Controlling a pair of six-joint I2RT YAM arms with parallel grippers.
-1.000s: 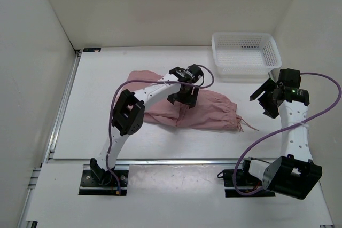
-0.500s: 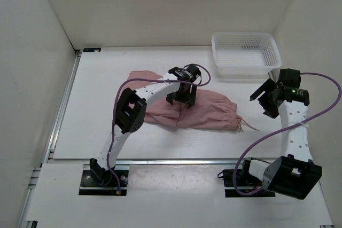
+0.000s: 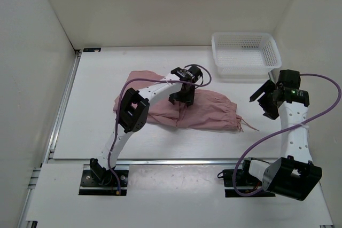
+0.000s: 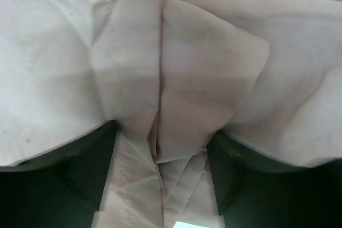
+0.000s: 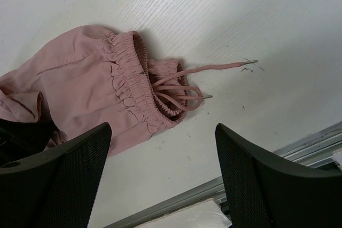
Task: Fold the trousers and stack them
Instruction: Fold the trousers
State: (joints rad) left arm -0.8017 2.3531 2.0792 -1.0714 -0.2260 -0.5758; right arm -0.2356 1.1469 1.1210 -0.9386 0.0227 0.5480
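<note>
Trousers (image 3: 211,115) (dusty-pink, thin wrinkly fabric): flat, unmoved.
L gripper (image 4: 160,132): just pressed down astride mid-leg fold, jaws apart but narrowing; pinch for fold prob. next.
R gripper (image 5: 163,132): jaws apart, idle, no change.

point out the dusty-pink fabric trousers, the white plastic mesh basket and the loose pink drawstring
dusty-pink fabric trousers (image 3: 214,111): top external view, on the wrinkled cloth near the gathered band
white plastic mesh basket (image 3: 243,71): top external view, on its near wall
loose pink drawstring (image 5: 219,68): right wrist view, midway along the cord
</note>
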